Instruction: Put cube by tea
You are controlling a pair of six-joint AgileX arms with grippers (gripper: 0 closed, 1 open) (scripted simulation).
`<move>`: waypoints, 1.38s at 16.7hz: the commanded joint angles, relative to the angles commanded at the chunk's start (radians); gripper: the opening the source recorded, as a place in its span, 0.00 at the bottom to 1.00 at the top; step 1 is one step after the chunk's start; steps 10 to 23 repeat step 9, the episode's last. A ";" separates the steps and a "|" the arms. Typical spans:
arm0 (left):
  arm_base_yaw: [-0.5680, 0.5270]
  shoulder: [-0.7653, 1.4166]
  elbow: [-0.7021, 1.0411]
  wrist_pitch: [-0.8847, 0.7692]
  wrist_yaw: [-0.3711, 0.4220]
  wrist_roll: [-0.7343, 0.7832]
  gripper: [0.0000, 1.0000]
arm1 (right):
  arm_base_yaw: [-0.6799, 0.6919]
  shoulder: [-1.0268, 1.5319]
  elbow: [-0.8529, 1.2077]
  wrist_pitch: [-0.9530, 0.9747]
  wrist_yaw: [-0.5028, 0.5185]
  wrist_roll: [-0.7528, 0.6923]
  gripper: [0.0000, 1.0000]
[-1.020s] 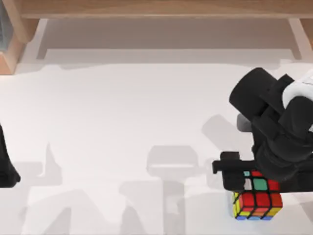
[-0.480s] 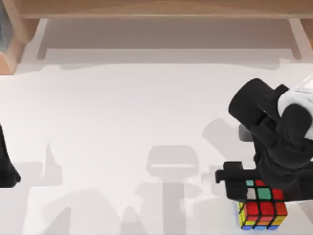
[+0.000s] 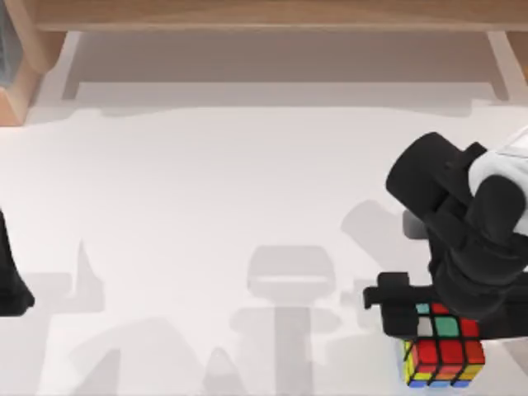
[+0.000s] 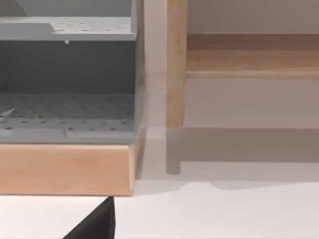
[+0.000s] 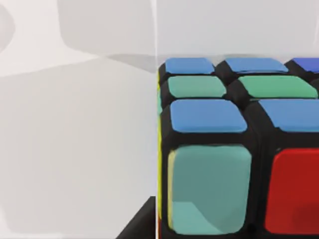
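No writing, label, brand, number or sign can be read anywhere in these views. The cube (image 3: 441, 351) carries only plain coloured stickers with nothing printed on them. The worktop (image 3: 206, 206) and the wooden shelf unit (image 4: 65, 167) are likewise bare of any lettering.

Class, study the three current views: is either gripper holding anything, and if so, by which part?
Only the right one appears to be, holding the cube by its sides. The right gripper sits directly over the cube at the table's front right. The left arm is parked at the left edge.
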 joint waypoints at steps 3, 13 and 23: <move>0.000 0.000 0.000 0.000 0.000 0.000 1.00 | 0.000 0.000 0.000 0.000 0.000 0.000 0.98; 0.000 0.000 0.000 0.000 0.000 0.000 1.00 | 0.000 0.000 0.000 0.000 0.000 0.000 1.00; 0.000 0.000 0.000 0.000 0.000 0.000 1.00 | 0.000 0.000 0.000 0.000 0.000 0.000 1.00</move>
